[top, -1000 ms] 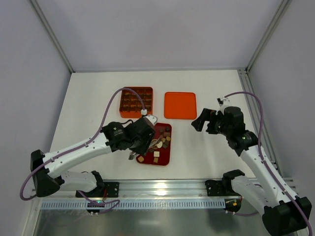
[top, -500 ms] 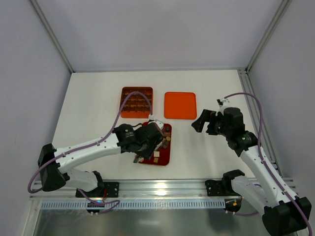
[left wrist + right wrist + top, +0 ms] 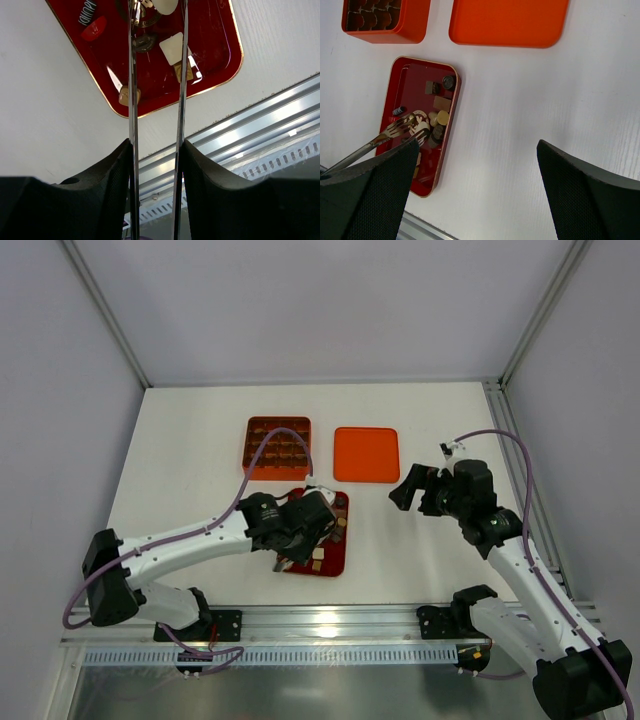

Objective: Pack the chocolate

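Firstly, the jaws of the left gripper (image 3: 156, 145) are pressed on the two thin metal arms of a pair of tongs (image 3: 131, 75), and these arms stand a little apart from each other. The forked tips of the tongs hang over the middle of the dark red tray (image 3: 212, 50), among the chocolate pieces (image 3: 438, 119); we cannot tell if any piece is caught between them. The pieces lie loose in this tray: cream, tan and dark brown, square and round, most of them in the middle and a few near both ends. The jaws of the right gripper (image 3: 477, 145) are spread wide and hold nothing; it hangs above the bare white surface (image 3: 520, 125), to the right of the tray. Beyond the tray, the orange box with cells (image 3: 395, 35) stands just beside the flat orange lid (image 3: 507, 20), not touching it. The cells look dark inside, but we cannot say what fills them.
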Robot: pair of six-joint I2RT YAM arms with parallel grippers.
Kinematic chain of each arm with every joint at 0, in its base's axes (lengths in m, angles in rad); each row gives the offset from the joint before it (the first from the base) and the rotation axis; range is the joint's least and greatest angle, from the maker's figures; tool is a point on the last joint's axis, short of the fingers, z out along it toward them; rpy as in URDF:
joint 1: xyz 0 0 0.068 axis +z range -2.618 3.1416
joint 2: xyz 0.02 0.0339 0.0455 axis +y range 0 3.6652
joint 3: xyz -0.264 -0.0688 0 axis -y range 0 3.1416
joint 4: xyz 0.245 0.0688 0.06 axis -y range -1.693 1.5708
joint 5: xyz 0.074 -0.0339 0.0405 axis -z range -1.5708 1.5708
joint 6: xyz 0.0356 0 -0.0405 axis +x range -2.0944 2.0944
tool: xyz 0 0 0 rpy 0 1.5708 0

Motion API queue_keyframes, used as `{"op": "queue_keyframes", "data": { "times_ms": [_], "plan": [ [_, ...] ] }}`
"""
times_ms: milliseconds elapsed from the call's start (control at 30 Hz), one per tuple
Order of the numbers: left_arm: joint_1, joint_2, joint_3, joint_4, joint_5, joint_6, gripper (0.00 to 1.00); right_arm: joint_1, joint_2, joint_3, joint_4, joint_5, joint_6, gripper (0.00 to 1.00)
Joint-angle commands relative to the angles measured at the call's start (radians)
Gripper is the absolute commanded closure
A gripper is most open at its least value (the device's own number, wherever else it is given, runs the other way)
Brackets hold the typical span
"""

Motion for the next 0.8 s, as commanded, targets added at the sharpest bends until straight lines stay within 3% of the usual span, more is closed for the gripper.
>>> {"op": "queue_keyframes", "data": {
  "times_ms": [0, 267, 767],
  "plan": [
    [-0.008, 0.005, 0.002, 0.028, -0.026, -0.018, 0.57, 0.006, -0.012, -0.002, 0.037, 0.003, 0.004, 0.00],
    [-0.008, 0.028, 0.002, 0.034, -0.024, -0.015, 0.58, 0.006, -0.005, -0.002, 0.041, 0.003, 0.002, 0.00],
    [-0.006, 0.004, 0.040, -0.030, -0.095, -0.007, 0.69, 0.006, 0.007, 0.007, 0.048, -0.003, 0.002, 0.00]
  ]
}}
